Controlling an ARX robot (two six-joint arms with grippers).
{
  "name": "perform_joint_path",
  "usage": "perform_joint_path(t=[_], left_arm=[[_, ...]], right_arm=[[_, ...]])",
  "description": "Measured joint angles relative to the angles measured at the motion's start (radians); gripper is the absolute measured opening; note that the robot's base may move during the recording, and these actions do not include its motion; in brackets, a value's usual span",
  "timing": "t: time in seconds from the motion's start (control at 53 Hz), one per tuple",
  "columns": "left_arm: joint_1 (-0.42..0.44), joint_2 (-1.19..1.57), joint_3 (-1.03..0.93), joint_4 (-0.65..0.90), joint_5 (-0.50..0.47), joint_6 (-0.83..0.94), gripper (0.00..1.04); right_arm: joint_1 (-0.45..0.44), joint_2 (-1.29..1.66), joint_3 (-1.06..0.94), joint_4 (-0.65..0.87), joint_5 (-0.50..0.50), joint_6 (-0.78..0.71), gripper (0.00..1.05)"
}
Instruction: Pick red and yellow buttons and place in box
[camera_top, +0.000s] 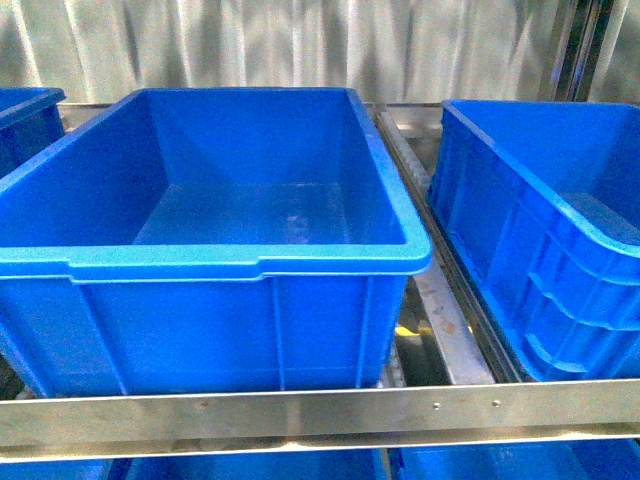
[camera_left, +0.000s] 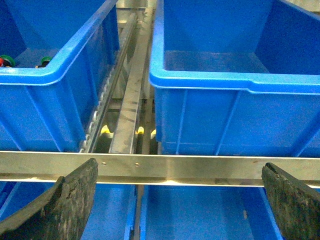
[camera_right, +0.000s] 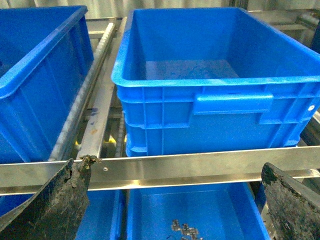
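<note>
Left gripper (camera_left: 180, 166) has its jaws spread wide with nothing between them; right gripper (camera_right: 174, 166) is spread equally wide and also holds nothing. In each wrist view the dark, worn finger pads (camera_left: 65, 200) appear on the near side of the steel front rail (camera_top: 320, 410). A red button (camera_left: 2, 62) shows only as a sliver of red cap at the picture edge, lying inside the left crate (camera_left: 55, 75) just beside green caps (camera_left: 45, 61); its body cannot be made out. The central box (camera_top: 240, 262) stands immediately right of that crate, well apart from both grippers, upright on the rack with its blue floor in full view. A steel roller track (camera_top: 440, 310) separates it from the right crate (camera_top: 560, 200), which sits level with it. Below the front rail, a lower crate (camera_right: 150, 210) holds a few small grey metal parts (camera_right: 182, 230). A pale corrugated wall (camera_top: 300, 45) closes the far side of the scene.
</note>
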Motion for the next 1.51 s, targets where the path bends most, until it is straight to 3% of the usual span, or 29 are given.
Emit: perform_joint_path(t=[1.509], left_arm=[[-0.001,0.0,0.0,0.0,-0.004,0.001,0.97]], right_arm=[[-0.002,0.0,-0.001,-0.002,-0.01,-0.002,0.99]])
